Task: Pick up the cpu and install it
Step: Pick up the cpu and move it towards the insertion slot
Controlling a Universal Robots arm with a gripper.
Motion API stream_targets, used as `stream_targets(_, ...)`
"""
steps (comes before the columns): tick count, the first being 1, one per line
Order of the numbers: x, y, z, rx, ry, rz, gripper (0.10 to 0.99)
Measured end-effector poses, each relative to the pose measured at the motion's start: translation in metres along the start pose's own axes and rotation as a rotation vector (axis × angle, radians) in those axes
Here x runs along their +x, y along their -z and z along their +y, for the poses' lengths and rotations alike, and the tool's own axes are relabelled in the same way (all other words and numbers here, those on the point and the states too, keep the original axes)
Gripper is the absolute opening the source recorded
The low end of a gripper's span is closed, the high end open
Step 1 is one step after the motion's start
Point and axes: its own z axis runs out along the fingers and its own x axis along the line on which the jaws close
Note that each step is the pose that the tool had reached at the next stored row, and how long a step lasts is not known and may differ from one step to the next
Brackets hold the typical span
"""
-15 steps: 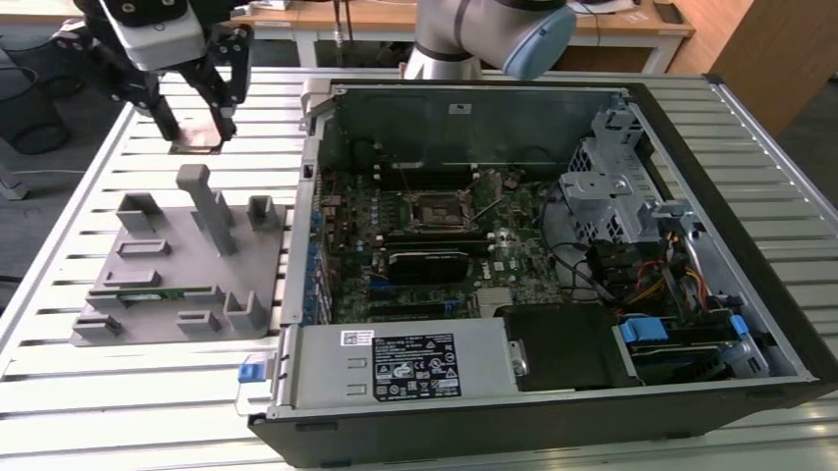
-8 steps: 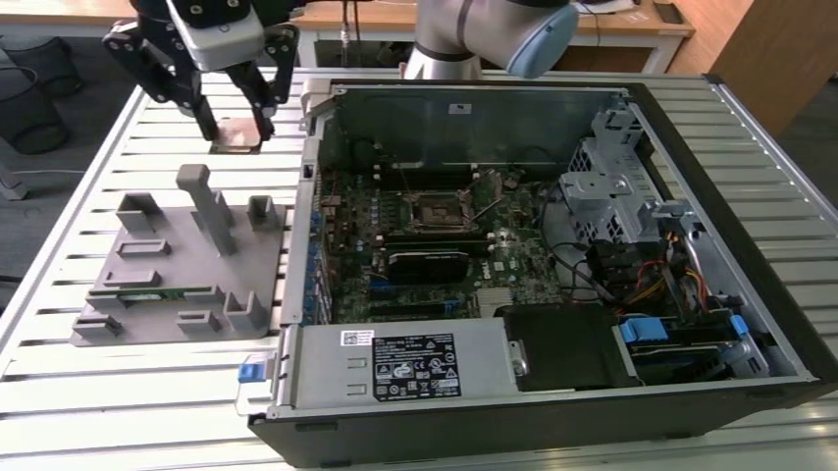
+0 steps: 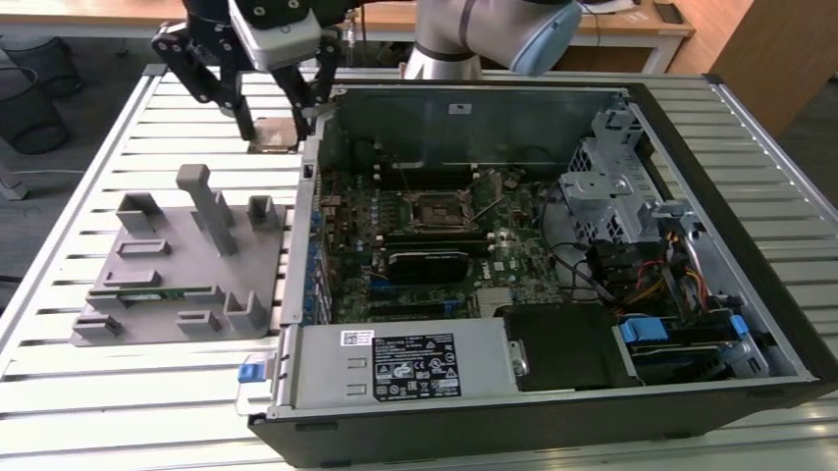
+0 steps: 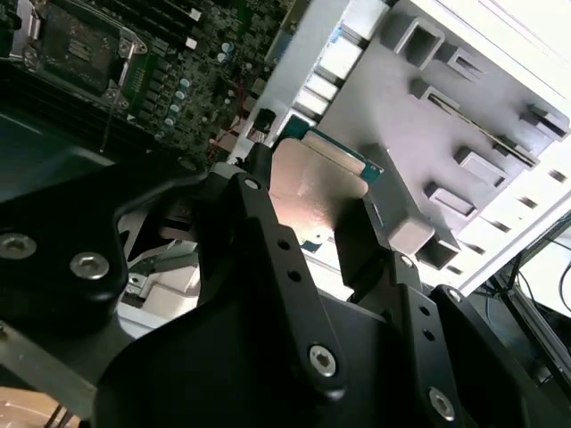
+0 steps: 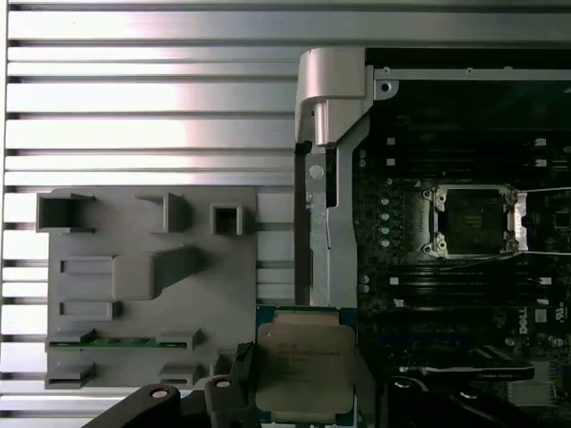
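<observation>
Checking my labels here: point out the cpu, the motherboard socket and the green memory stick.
cpu [image 5: 305, 364]: first wrist view, middle of its metal top.
motherboard socket [image 5: 473, 220]: first wrist view, dark centre within its frame.
memory stick [image 5: 111, 341]: first wrist view, middle of its green edge.

**A:** What sits on the desk [image 3: 78, 392]?

**B:** An open computer case [image 3: 524, 432] takes most of it, toward the exterior view's right edge. A grey holder block [image 3: 157, 285] lies just beside the case, toward the left edge.

**A:** Anything in the block?

**B:** A green memory stick [image 3: 144, 291] rests in a slot near the block's front edge.

**A:** And inside the case?

**B:** The motherboard [image 3: 524, 226] lies flat, with its socket [image 3: 443, 208] ringed by a metal frame. A labelled power supply [image 3: 392, 365] fills the near corner. A metal drive cage [image 3: 609, 182] and coloured cables [image 3: 661, 285] crowd the right side.

**A:** Off the desk?

**B:** A wire bin [image 3: 33, 108] stands on the floor.
</observation>
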Motion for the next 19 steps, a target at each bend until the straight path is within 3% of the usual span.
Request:
stream_targets(10,-0.0435,-0.0002,0.0017,0.0,0.0,0.0001,0.529)
stream_targets(19,-0.0719,-0.0014,0.0147,0.0,0.0,0.0001,0.529)
